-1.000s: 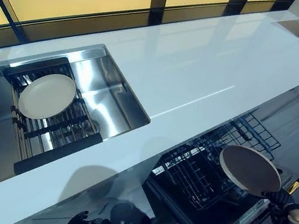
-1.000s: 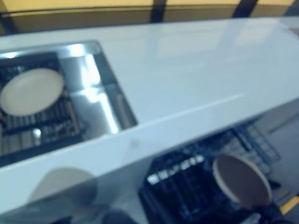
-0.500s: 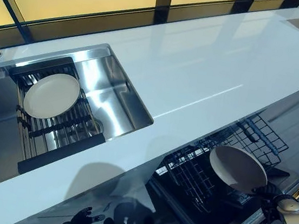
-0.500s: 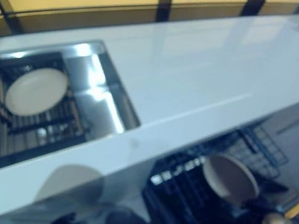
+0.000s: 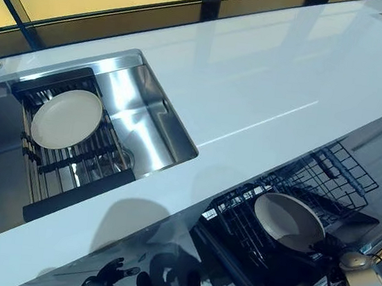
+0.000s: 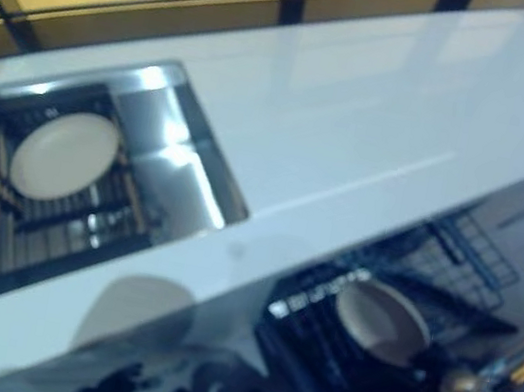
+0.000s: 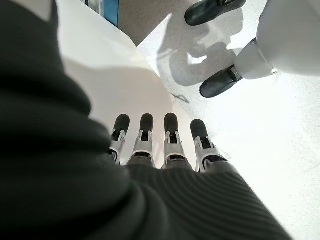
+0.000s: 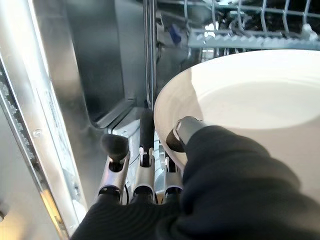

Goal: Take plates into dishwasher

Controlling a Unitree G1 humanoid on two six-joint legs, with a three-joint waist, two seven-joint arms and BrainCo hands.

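Observation:
My right hand (image 5: 359, 274) is shut on a cream plate (image 5: 289, 221), low over the black wire dishwasher rack (image 5: 343, 177) that is pulled out below the counter. In the right wrist view the thumb (image 8: 186, 131) lies on the plate's (image 8: 260, 100) rim and the fingers (image 8: 146, 131) reach under it. A second cream plate (image 5: 66, 119) lies flat on the dark drying rack (image 5: 76, 171) in the sink. My left hand (image 7: 160, 145) is open and empty, its fingers straight and pointing at the floor, down by the counter front.
The steel sink (image 5: 148, 120) is set into the long white counter (image 5: 267, 89). The dishwasher's steel inner wall (image 8: 60, 100) stands close beside my right hand. A window runs along the counter's far edge.
My right hand has lowered the plate and moved it left, down toward the dishwasher rack. The camera has shifted a little; the sink plate has not moved.

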